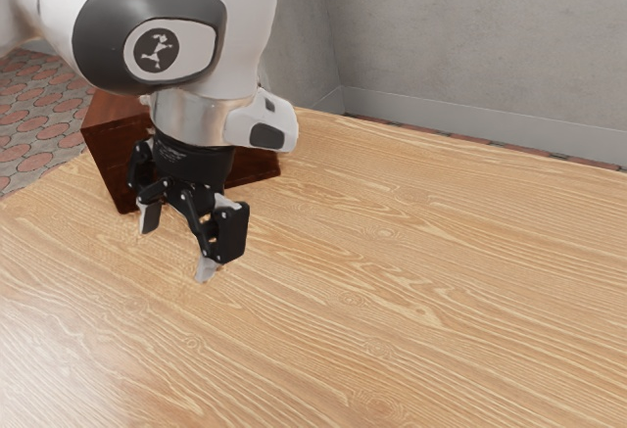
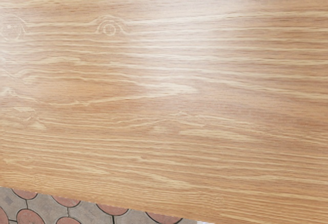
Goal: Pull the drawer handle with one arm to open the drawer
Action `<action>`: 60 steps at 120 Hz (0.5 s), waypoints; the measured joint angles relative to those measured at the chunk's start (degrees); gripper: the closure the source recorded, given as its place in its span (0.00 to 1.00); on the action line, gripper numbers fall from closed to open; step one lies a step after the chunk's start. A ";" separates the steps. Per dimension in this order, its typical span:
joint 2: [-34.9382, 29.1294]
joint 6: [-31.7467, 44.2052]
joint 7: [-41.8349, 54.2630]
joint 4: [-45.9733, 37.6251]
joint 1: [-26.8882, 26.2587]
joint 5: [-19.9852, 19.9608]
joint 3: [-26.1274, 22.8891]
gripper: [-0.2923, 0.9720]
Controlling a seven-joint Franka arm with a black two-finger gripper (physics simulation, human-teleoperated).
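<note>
Claw: the claw [image 1: 177, 247] is in the left centre of the exterior view. Its jaws stand apart with nothing between them, and it points down at bare wood.
Height of claw: it hangs a little above the desk [image 1: 441, 252] without touching it. I think this is so that it can travel freely.
Drawer cabinet: the dark red-brown drawer cabinet [image 1: 106, 136] stands on the desk in the upper left of the frame. It is behind the arm [image 1: 147, 26] and close to the desk's edge.
Handle: it is hidden by the arm, so I cannot tell which face carries it.
Under the hand: the wrist view looks at plain desk [image 2: 164, 80], with the tiled floor [image 2: 51, 211] along the lower left edge, so the hand is near the desk's border.
Stage: probably the approach, because the claw is near the cabinet but apart from it.
Next need: I think the open claw must turn toward the cabinet's front before it can close on the handle.
</note>
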 joint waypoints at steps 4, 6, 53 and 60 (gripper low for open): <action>0.03 4.87 -0.31 -0.10 -0.06 1.07 0.65 0.23; -0.01 6.99 -0.46 -0.14 -0.08 1.48 1.06 0.23; 0.25 20.94 8.67 0.55 0.95 -10.81 3.38 0.23; 0.97 23.15 15.23 0.35 3.51 -11.16 4.33 0.23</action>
